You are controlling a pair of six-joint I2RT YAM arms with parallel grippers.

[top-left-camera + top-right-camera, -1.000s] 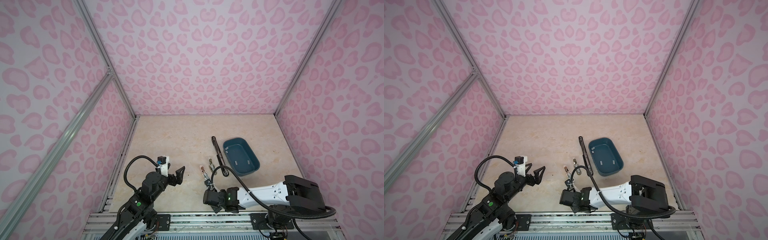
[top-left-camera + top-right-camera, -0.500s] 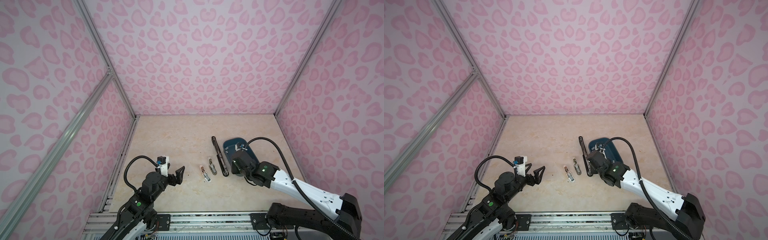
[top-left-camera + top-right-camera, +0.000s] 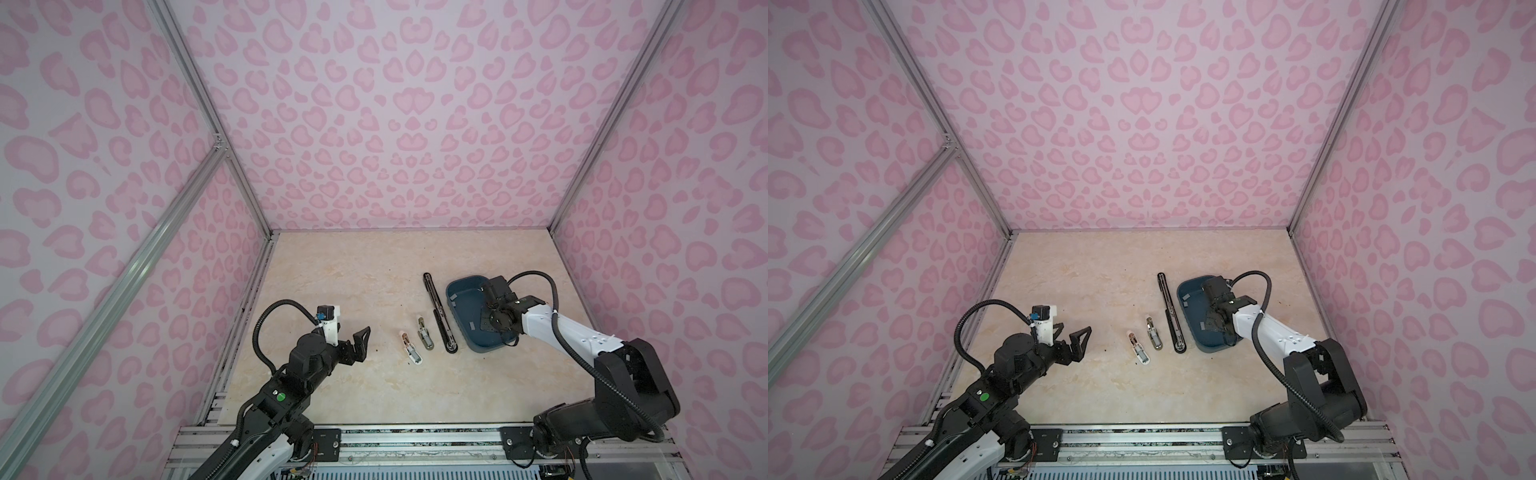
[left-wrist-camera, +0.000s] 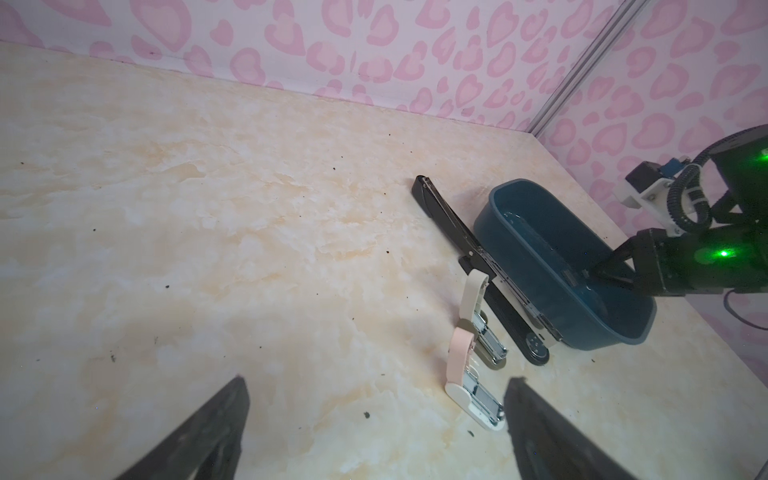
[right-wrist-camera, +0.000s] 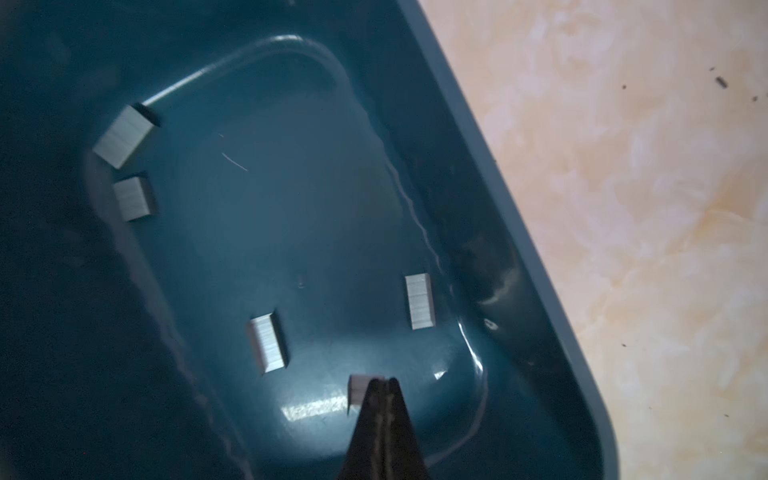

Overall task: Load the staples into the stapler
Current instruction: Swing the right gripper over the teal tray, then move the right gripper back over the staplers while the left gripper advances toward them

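Observation:
Several light-grey staples (image 5: pixel 268 343) lie on the floor of a dark blue tray (image 5: pixel 490 137). My right gripper (image 5: pixel 384 384) is shut, with nothing between its fingers, and points down into the tray (image 3: pixel 484 350). Its tips cover part of one staple strip (image 5: pixel 356 388). Three staplers lie hinged open left of the tray. They are a long black stapler (image 3: pixel 438 311), a small beige stapler (image 3: pixel 424 332) and a small pink-and-white stapler (image 3: pixel 409 348). My left gripper (image 4: pixel 376 380) hangs open and empty above bare table, left of the pink stapler (image 4: pixel 469 382).
Pink patterned walls close in the marble-look table (image 3: pixel 353 282) on three sides. An aluminium rail (image 3: pixel 374 440) runs along the front edge. The long black stapler (image 3: pixel 1170 311) lies right against the tray's (image 3: pixel 1208 348) left wall. Dark specks dot the table.
My right arm swung from the front edge near the small staplers back to the tray and now reaches into it, still shut. The left arm has barely moved.

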